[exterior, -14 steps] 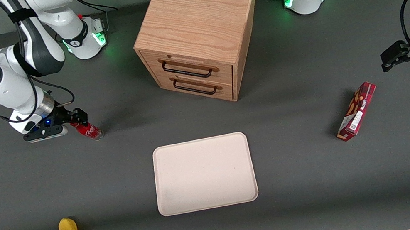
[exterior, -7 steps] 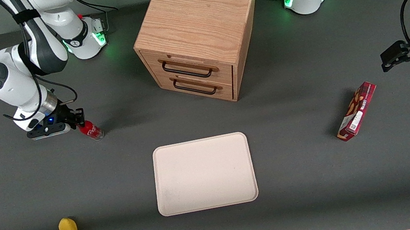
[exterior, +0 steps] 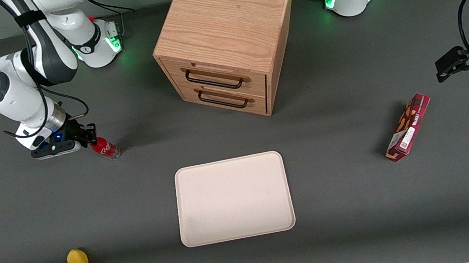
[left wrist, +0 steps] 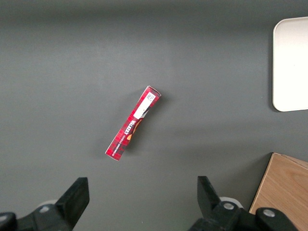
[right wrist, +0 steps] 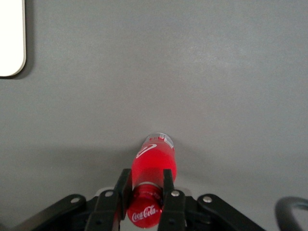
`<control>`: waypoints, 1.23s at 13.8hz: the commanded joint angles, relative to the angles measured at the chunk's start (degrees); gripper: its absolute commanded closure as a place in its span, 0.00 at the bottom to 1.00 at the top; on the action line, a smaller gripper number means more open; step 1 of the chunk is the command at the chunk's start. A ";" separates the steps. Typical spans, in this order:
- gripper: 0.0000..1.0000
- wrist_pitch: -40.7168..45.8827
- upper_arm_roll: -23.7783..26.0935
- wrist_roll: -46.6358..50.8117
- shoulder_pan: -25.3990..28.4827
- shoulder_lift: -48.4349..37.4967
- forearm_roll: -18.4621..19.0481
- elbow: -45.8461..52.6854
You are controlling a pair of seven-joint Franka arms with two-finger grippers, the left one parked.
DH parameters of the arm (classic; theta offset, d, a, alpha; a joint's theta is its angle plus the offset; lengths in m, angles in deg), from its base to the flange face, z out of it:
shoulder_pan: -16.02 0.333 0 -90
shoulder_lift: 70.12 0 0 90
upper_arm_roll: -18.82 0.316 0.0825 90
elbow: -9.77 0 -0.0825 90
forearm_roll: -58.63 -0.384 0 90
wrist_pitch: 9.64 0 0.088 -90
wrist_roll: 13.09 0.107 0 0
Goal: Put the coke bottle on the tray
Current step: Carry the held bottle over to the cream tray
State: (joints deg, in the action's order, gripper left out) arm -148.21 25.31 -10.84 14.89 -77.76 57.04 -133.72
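Note:
The coke bottle (exterior: 105, 148) is a small red bottle with a white script logo, leaning on the grey table toward the working arm's end. My gripper (exterior: 91, 140) is shut on its neck just under the red cap. In the right wrist view the black fingers (right wrist: 167, 185) press both sides of the coke bottle (right wrist: 155, 161), with the gripper (right wrist: 146, 176) at the neck and the clear base pointing away. The tray (exterior: 226, 162), cream-beige and bare, lies flat mid-table, nearer to the front camera than the bottle. A corner of the tray (right wrist: 10, 43) shows in the right wrist view.
A wooden two-drawer cabinet (exterior: 225, 36) stands farther from the front camera than the tray. A yellow round object (exterior: 77, 261) lies near the table's front edge. A red snack box (exterior: 408, 126) lies toward the parked arm's end, also the snack box (left wrist: 133, 123) in the left wrist view.
A second ago the wrist sat higher; it has since come down a little and slightly toward the cabinet, with the bottle still about where it was. Almost nothing moved in the last half second.

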 commanded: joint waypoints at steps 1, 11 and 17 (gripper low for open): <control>1.00 10.47 2.55 0.98 0.25 0.95 -1.22 10.54; 1.00 27.64 6.60 19.09 9.81 38.99 1.05 69.34; 1.00 27.74 0.56 25.08 18.52 51.93 6.78 84.76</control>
State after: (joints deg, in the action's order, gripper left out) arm -122.95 29.38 12.61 30.64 -30.42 62.60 -57.46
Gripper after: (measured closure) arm 0.696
